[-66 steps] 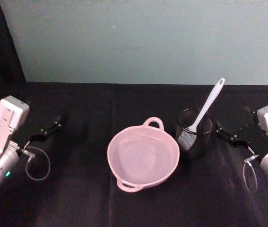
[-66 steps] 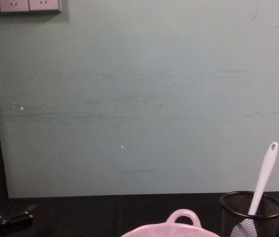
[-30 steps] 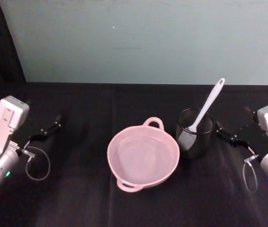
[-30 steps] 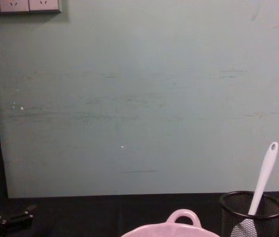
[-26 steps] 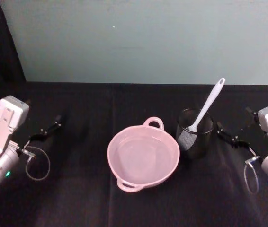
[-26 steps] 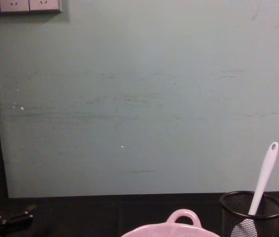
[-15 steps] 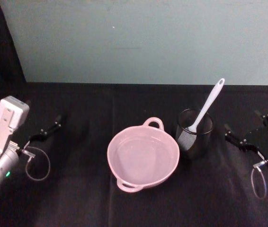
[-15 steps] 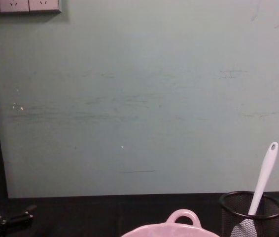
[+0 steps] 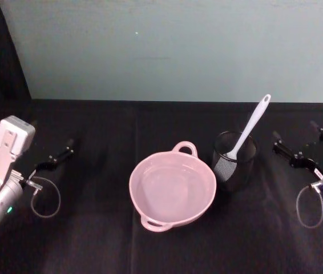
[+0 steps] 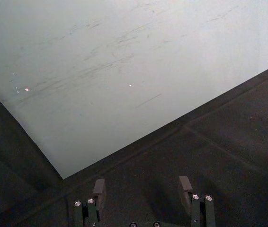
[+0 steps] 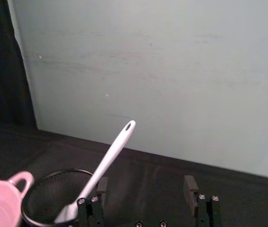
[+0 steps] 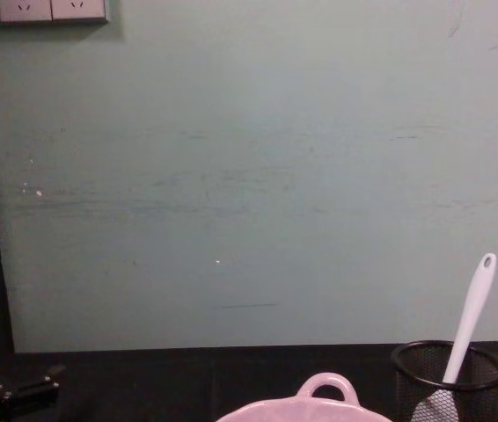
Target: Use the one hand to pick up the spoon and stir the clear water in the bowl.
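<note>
Black surface (image 9: 93, 228), pink bowl (image 9: 140, 178) in the middle with clear water in it. Mesh cup (image 9: 242, 171) just right of it holds the white spoon (image 9: 250, 128), blade down, handle leaning out. My right pincer (image 9: 301, 142) sits right of the cup, spread wide, empty. Left pincer (image 10: 142, 185) is far left, also spread and empty.

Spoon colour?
White spoon, standing in the black mesh cup; clearest in the head view.

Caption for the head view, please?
White spatula stands in the mesh cup beside the pink bowl; left claw and right claw open at either side.
</note>
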Controlling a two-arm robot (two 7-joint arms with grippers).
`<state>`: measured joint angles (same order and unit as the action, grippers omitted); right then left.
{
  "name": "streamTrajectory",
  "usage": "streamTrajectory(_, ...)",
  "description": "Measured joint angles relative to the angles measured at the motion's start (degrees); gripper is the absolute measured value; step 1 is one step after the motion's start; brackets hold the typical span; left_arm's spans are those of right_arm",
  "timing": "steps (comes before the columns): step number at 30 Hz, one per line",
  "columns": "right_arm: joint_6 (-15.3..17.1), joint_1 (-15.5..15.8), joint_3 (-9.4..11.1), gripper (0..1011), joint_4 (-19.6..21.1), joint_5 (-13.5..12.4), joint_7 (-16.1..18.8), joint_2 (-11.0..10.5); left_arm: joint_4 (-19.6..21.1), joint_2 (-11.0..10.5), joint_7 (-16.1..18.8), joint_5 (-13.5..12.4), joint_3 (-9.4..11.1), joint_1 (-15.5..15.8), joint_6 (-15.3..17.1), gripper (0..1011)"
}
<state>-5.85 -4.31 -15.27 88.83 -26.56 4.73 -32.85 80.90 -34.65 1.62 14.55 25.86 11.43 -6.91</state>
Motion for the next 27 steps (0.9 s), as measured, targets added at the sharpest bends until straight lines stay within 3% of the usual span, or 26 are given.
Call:
streamTrajectory(9,3.9,-4.7,1.6,1002,-5.7,-9.2,8.2,4.2,0.0,0.0,0.0,0.0,0.0,0.0,0.0,1005)
streamTrajectory(16,10.0,-10.1,3.2,1002,-11.6,-17.4,15.3,7.9,0.0,0.0,0.0,0.0,0.0,0.0,0.0,1005)
streamTrajectory(27,18.1,-16.1,3.3,1002,-18.6,-26.8,20.2,10.0,0.0,0.0,0.0,0.0,0.0,0.0,0.0,1005)
